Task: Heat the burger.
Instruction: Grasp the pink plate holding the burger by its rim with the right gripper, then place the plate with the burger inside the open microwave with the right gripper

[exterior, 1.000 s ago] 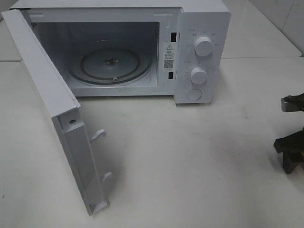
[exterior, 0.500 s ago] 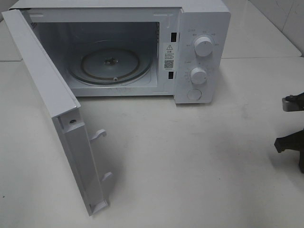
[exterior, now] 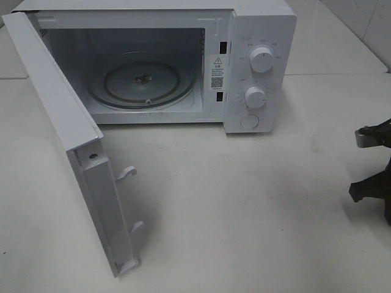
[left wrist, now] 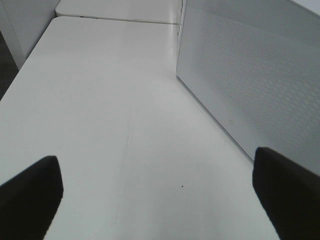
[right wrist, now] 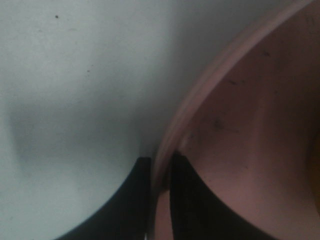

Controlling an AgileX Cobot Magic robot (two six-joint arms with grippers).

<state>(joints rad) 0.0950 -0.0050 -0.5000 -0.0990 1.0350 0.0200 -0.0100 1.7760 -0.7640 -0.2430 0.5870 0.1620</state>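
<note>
On the white bench, the white microwave oven stood with its door swung wide and its round glass turntable bare. The shallow pink plate had just been pinched at its rim as the right gripper closed its jaws from wide, so lifting looked next. The left gripper held its jaws fully apart, empty. The tall round burger showed only an edge, in the right wrist view.

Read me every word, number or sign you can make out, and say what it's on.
Warning sticker on the microwave front: a triangle warning sign and a QR-like square; its print is too small to read.
Upper dial and lower dial: scale marks around them, too small to read.
Pink plate: no print visible.
</note>
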